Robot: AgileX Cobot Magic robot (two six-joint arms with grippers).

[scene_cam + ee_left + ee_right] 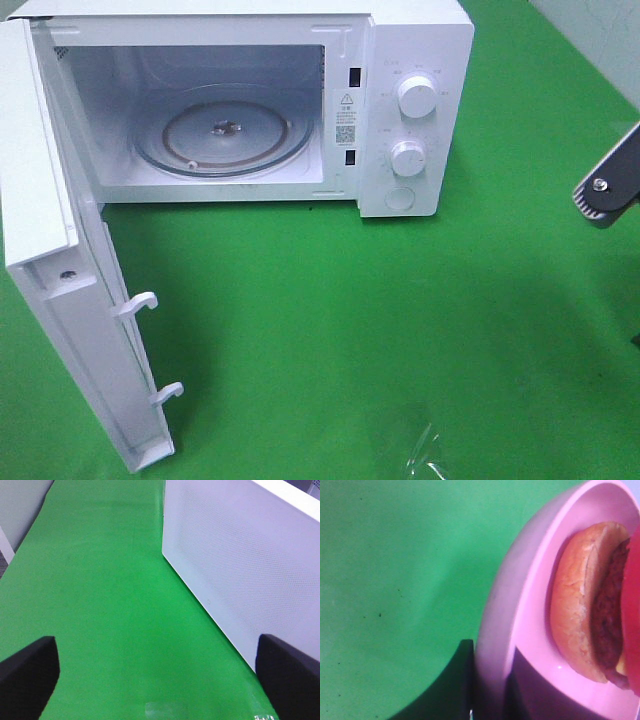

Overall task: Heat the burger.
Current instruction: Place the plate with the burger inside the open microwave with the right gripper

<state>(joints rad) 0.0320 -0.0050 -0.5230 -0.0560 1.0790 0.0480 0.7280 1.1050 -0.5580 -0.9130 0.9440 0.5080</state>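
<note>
The right gripper (487, 690) is clamped on the rim of a pink plate (530, 605) carrying the burger (590, 605). The left gripper (160, 680) stands apart beside the open microwave door (240, 565).

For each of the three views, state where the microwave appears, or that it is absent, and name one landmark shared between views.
Exterior high: microwave fills the upper left, door swung open toward the camera.
Left wrist: only its white door panel shows, upper right.
Right wrist: not in it.
Shared landmark: the green cloth, in all three.
</note>
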